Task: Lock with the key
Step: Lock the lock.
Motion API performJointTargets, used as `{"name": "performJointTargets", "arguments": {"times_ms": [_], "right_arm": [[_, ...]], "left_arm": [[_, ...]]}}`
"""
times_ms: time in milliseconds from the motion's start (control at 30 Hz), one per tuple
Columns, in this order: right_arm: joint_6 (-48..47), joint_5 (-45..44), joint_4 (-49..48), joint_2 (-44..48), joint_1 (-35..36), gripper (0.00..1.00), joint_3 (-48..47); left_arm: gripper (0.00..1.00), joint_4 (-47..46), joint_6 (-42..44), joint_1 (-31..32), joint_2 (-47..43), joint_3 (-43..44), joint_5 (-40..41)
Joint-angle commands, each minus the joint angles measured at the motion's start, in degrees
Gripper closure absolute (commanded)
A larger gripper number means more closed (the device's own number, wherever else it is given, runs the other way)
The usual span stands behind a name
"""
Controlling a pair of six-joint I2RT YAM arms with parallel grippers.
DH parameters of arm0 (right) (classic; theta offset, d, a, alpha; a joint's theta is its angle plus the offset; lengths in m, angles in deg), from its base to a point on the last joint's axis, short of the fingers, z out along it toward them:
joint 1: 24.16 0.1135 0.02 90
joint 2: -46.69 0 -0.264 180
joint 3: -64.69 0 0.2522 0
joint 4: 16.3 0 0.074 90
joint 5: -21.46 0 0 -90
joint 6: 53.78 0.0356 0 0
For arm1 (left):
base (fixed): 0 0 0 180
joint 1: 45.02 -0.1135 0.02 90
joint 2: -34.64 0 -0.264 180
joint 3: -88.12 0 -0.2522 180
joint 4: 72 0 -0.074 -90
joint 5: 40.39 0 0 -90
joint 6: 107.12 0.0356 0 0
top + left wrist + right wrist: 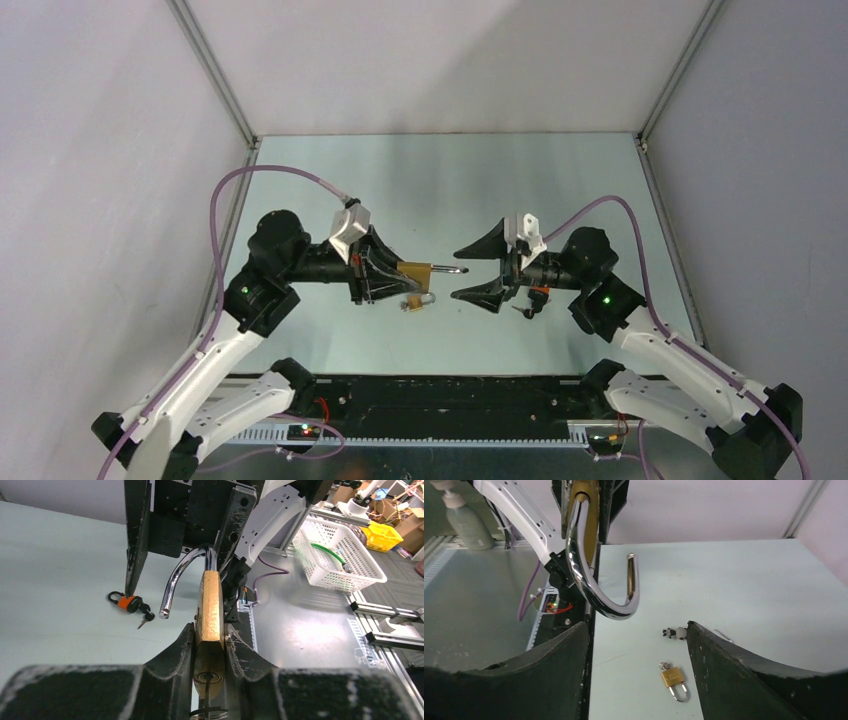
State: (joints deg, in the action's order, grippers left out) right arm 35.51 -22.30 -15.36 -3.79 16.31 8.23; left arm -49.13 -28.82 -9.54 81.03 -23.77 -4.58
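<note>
My left gripper [398,276] is clamped on the padlock [211,605] body, holding it off the table. My right gripper [455,273] is at the padlock's free end, jaws wide, gripping nothing. The padlock's long axis runs left-right, and its open shackle [591,582] points into my right jaws. The key ring [420,300] hangs below the padlock.

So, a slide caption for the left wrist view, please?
Left gripper clamps the brass padlock, its shackle open; an orange padlock lies on the table.
</note>
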Motion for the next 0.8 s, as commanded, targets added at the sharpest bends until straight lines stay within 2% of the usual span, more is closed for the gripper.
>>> {"name": "performJointTargets", "arguments": {"times_ms": [0, 200, 400, 467, 533, 633, 667, 733, 767], "right_arm": [[-3.67, -4.97, -6.83, 2.71, 0.79, 0.24, 1.76], [-2.76, -4.32, -8.14, 6.38, 1.67, 0.25, 2.62], [-1.76, -3.15, -6.95, 8.93, 4.24, 0.31, 2.62], [-1.55, -3.45, -7.15, 9.01, 4.95, 0.37, 2.66], [-0.63, -3.97, -8.00, 8.62, 5.29, 0.51, 2.62], [1.90, -5.95, -8.22, 7.01, 5.48, 0.64, 1.46], [3.64, -6.58, -7.54, 6.64, 5.49, 0.76, 0.64], [6.42, -8.51, -5.10, 5.76, 5.89, 0.93, -1.95], [7.39, -9.87, -4.45, 5.70, 6.45, 0.96, -3.00]], "left_arm": [[1.00, -5.49, -2.34, -0.13, -0.57, 3.61, -3.61], [1.00, -5.52, -2.19, -0.14, -0.93, 3.17, -2.77], [1.00, -5.50, -1.57, -0.14, -0.34, 3.23, -2.16], [1.00, -5.50, -1.57, -0.13, -0.09, 3.24, -2.30], [1.00, -5.50, -1.45, -0.12, -0.05, 3.10, -2.38], [1.00, -5.48, -0.88, -0.16, -0.14, 3.11, -2.87], [1.00, -5.49, -0.35, -0.11, -0.16, 3.08, -3.25], [1.00, -5.75, 1.40, -0.03, -0.63, 2.83, -4.19], [1.00, -5.76, 2.47, 0.19, -0.84, 2.55, -4.30]]}}
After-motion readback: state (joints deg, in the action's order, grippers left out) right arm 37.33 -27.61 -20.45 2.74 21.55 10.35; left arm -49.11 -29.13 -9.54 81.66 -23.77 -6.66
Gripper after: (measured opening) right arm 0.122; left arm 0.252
